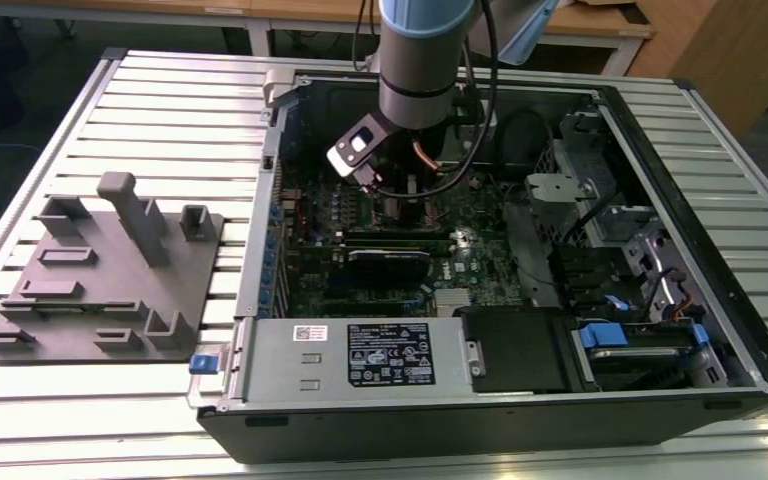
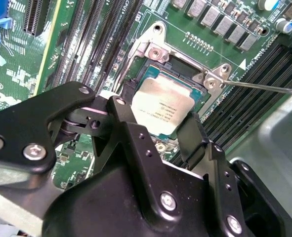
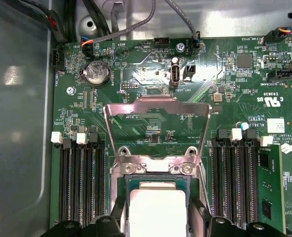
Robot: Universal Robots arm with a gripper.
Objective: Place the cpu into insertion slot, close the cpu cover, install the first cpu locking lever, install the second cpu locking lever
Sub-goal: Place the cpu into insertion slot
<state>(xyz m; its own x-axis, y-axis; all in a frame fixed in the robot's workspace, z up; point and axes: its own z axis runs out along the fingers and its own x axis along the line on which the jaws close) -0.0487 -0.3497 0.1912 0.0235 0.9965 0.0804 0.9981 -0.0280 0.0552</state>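
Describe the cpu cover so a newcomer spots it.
In the open computer case, find the green motherboard. Between its black memory slots is the cpu; the cpu cover is the silver frame swung open beside it, the only part with a cut-out centre showing board through.

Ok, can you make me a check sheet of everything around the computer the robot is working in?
Surface: a slatted metal table with an open computer case on it.
Job's things: the cpu sits over the insertion slot; I cannot tell if it is fully seated. The cpu cover is swung open. A thin locking lever sticks out free beside the slot.
Clutter: a grey holder tray on the table, at the exterior view's left of the case.
Grippers: the gripper is part open around two opposite edges of the cpu.
Cables: black cables run down beside the arm into the case.
Surroundings: wooden desks behind the table.
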